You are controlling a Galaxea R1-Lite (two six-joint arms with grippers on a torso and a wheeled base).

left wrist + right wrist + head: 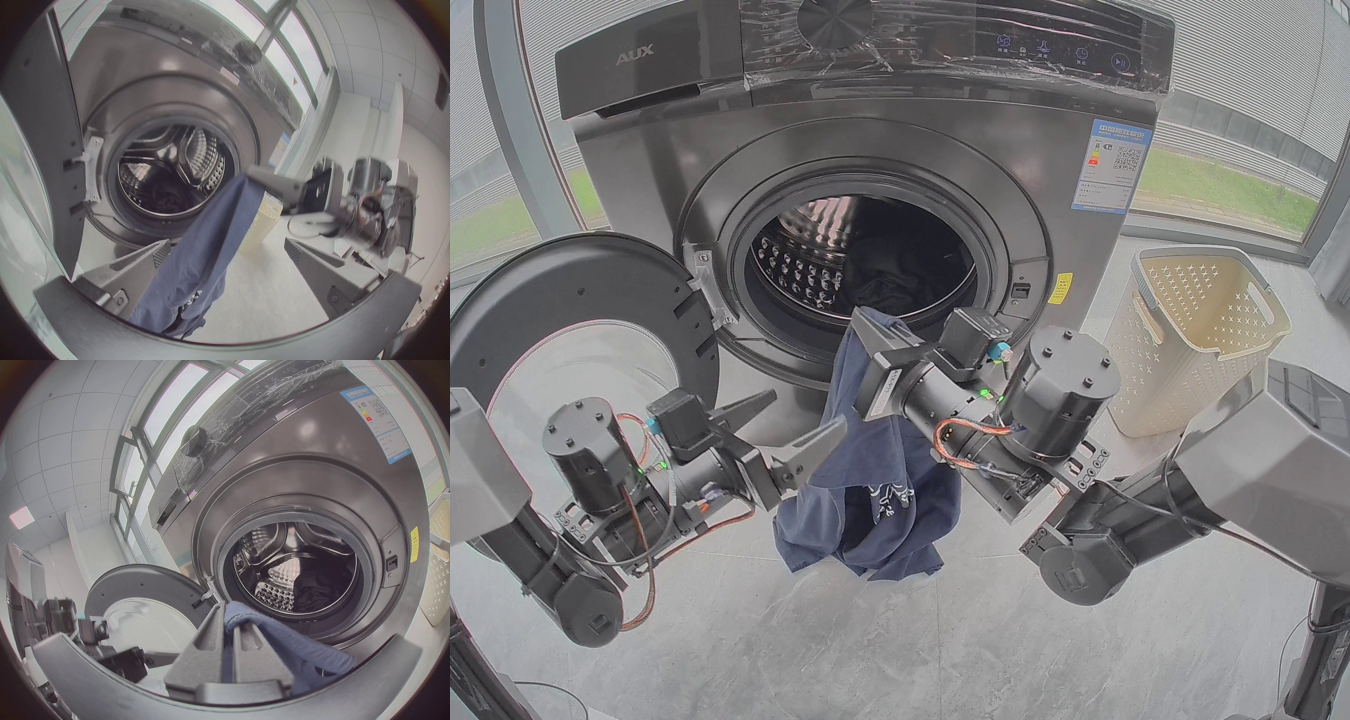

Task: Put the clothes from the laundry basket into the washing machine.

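Right hand (869, 330): clamped on navy garment (877, 469), cloth covering the inner pads.
Left hand (789, 427): spread wide, empty.
Washing machine drum (802, 267): dark clothes (905, 272) inside, indistinct.

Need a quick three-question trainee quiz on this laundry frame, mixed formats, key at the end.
1. True or false: the door of the washing machine is shut.
2. What do the jaws of the right arm hold? A) a navy garment B) a white towel C) nothing
3. Fill in: the jaws of the left arm stand ____.

Key
1. False: the door is swung wide open.
2. A: the jaws are closed on the navy garment, which hangs down in front of the drum opening.
3. Open.
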